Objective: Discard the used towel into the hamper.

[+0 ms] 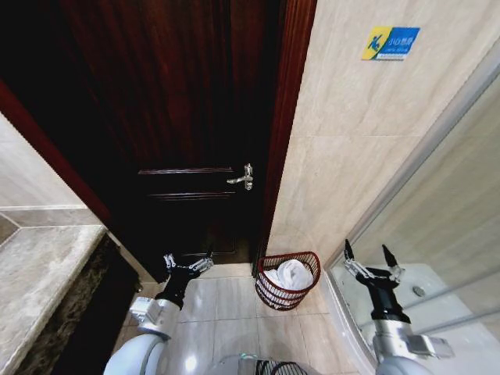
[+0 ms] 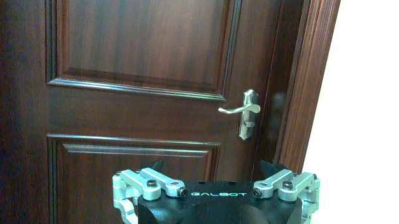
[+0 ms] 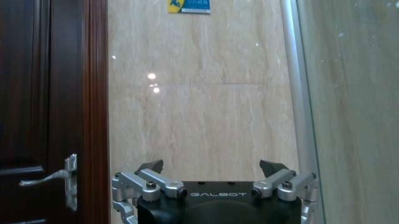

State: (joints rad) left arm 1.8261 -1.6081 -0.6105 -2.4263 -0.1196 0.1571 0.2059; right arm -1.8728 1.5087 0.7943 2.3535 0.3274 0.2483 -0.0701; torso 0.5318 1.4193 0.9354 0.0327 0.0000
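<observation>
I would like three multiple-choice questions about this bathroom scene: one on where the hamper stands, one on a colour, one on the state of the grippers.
1. Where does the hamper stand?
A. on the stone counter
B. on the floor by the tiled wall, right of the door
C. inside the shower

2. What colour is the towel in the hamper?
A. white
B. blue
C. green

3. How are the left gripper and right gripper?
A. both shut on the towel
B. one open, one shut
C. both open and empty

Key: 1 B, it sits on floor tiles between the door and the shower glass. 2 A, white cloth lies inside the basket. 3 C, both pairs of jaws stand spread with nothing between.
</observation>
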